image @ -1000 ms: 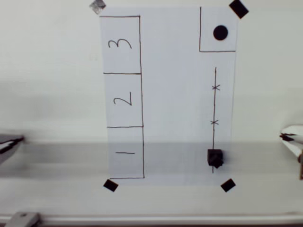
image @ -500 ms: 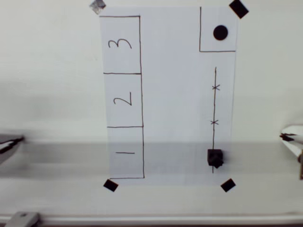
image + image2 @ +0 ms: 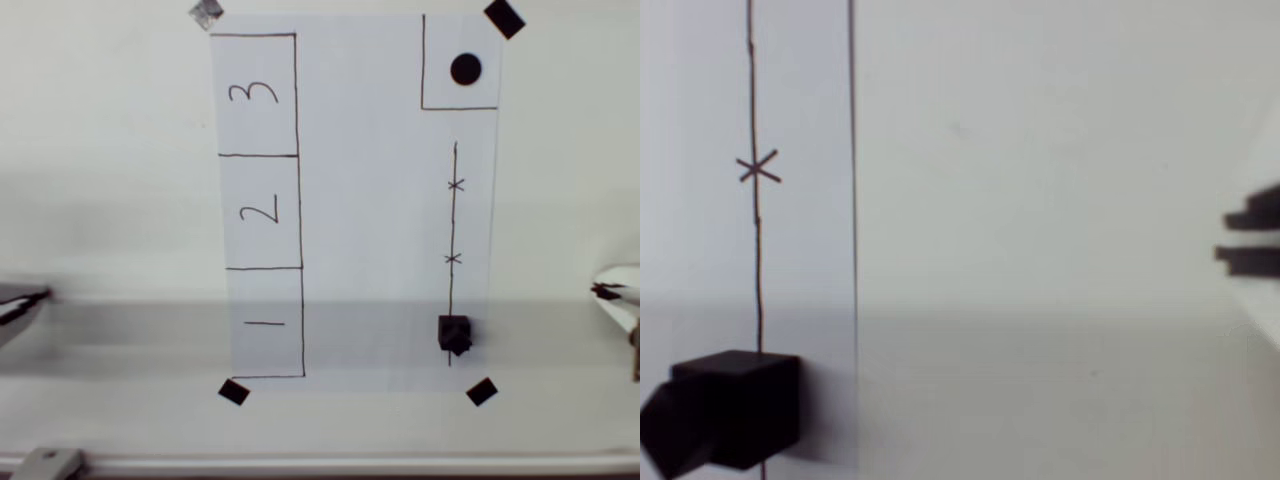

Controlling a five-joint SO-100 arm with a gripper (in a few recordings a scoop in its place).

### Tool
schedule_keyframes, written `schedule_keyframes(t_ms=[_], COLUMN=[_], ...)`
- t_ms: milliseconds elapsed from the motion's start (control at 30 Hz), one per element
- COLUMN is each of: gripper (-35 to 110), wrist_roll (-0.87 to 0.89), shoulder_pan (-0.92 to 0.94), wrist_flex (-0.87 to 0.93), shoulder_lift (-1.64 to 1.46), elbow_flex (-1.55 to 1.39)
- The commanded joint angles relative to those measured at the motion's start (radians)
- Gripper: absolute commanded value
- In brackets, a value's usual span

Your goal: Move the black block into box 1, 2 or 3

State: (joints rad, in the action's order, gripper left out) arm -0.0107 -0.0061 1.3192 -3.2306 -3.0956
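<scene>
Hand is closed and empty; approaching off-line could knock the black block [image 3: 454,334] off its pen line [image 3: 453,230].

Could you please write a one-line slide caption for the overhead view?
Small matte black cube sits at the near end of a pen-drawn line on white paper, outside hand-drawn box 1.

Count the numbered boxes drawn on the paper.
3, stacked in one column along the sheet's left side in the overhead view: box 3 at the top, box 2 in the middle, box 1 at the bottom. None looks hidden.
</scene>
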Motion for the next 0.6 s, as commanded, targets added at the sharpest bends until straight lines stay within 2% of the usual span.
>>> schedule_keyframes(t_ms=[0, 333, 567], gripper=[3, 0, 0], wrist_roll=[-0.043, -0.032, -0.003], shoulder_pan=[0.003, -0.023, -0.044], wrist_flex=[0.02, 0.006, 0.003], shoulder_lift=[-0.002, 0.003, 0.219], elbow_flex=[-0.011, 0.011, 0.21])
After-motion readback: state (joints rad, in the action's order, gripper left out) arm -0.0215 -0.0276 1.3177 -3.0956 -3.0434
